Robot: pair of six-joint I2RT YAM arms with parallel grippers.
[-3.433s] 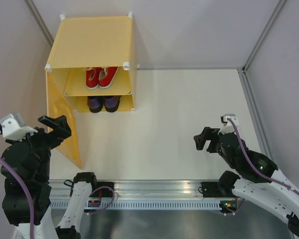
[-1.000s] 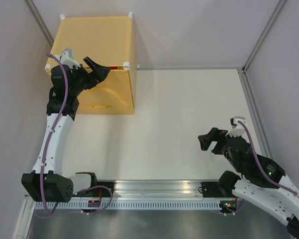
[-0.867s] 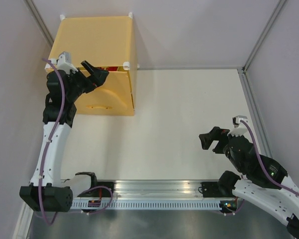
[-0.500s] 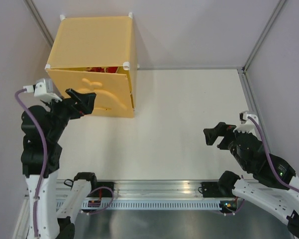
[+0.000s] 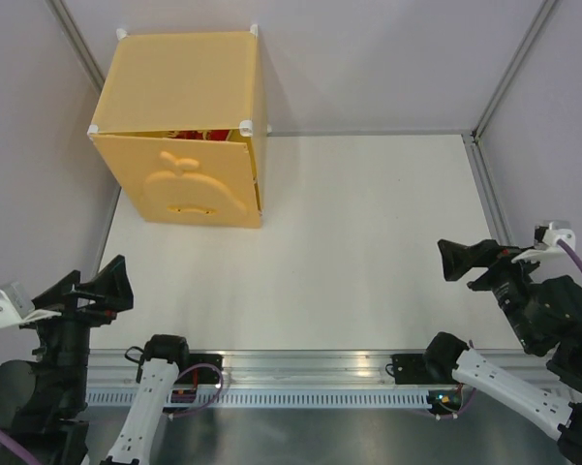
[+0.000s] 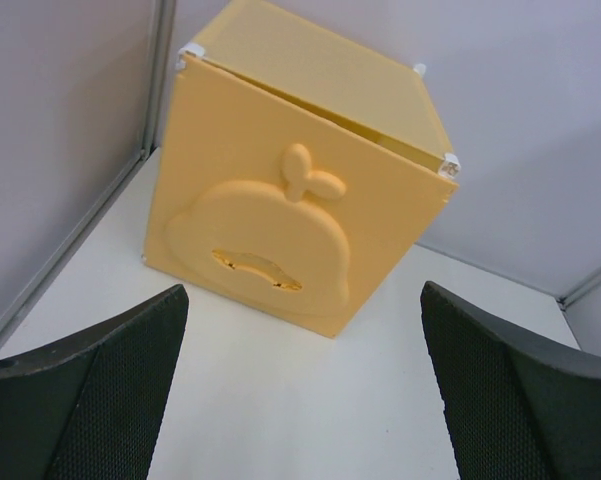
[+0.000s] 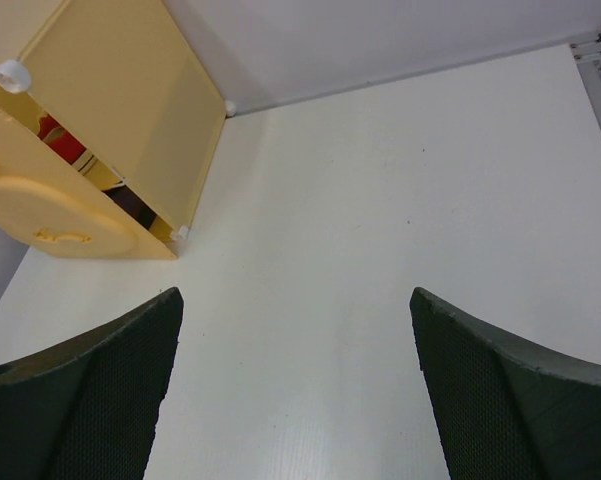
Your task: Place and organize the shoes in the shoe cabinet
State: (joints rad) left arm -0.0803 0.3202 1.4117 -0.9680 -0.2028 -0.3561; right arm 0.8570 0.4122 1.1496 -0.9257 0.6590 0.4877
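Left gripper [image 5: 95,283]: fingers spread wide, holding nothing, raised over the near left corner of the table [image 5: 368,242]. Right gripper [image 5: 470,266]: likewise spread wide and empty, at the near right, well apart from the work.

The shoe cabinet [image 5: 179,82] stands upright in the far left corner. Its apple-embossed door [image 5: 199,189] faces the arms, with the apple's stalk uppermost. The door is nearly shut, with its right edge slightly ajar.

Through that gap the red sneakers [image 7: 62,143] show on the upper level and the dark shoes [image 7: 135,207] below. Which way they point cannot be told.
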